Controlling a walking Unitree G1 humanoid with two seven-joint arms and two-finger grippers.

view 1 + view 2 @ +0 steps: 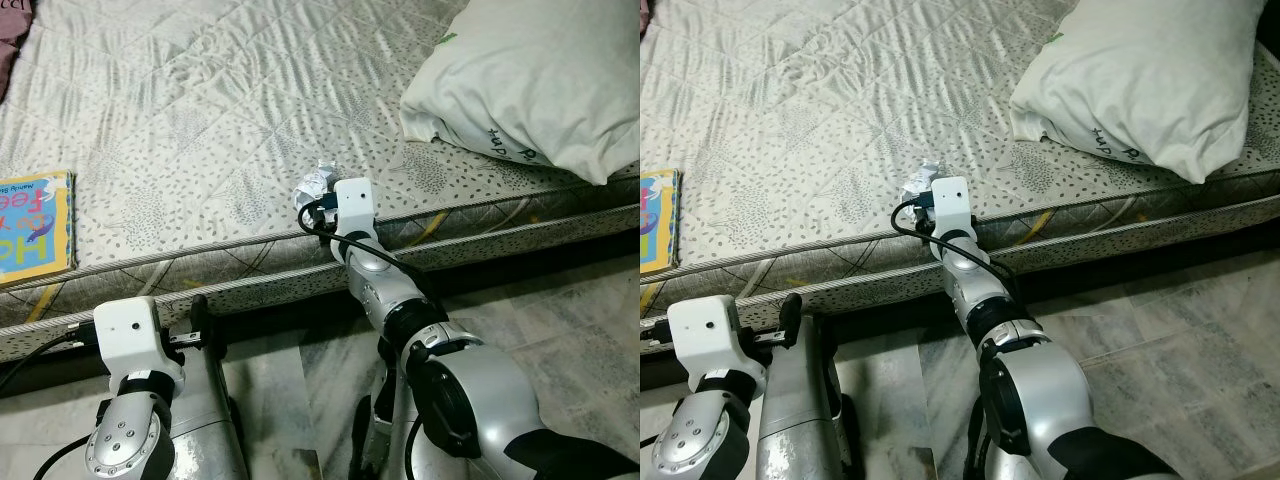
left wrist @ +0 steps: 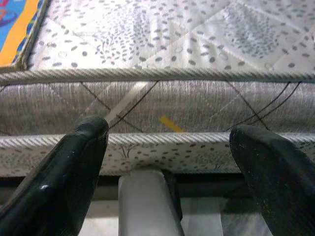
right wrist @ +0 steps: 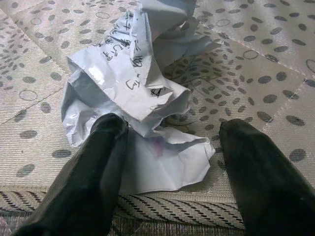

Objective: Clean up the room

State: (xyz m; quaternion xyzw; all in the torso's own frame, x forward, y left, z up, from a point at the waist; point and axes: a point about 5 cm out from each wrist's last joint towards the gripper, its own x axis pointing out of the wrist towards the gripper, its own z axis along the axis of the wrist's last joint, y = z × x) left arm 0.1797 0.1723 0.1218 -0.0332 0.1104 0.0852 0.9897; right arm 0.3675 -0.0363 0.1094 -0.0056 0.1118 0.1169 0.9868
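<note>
A quilted mattress (image 1: pixel 250 110) with a grey speckled print spans the scene, its piped edge running across in front of the robot above a marble floor (image 1: pixel 560 330). A large white pillow (image 1: pixel 530 75) lies at its far right, and a colourful children's book (image 1: pixel 35 225) rests near the left edge. A crumpled sheet of paper (image 3: pixel 133 93) with handwriting on it sits on the mattress just inside the front edge. The right arm stretches forward over that edge, wrist raised to mattress height, and the right gripper (image 3: pixel 167 162) has its two black fingers (image 3: pixel 93 172) spread apart at the near side of the paper, one overlapping the paper's lower corner, nothing clamped between them. The left gripper (image 2: pixel 172 162) is held low in front of the mattress side, below the book, fingers parted and holding nothing.
</note>
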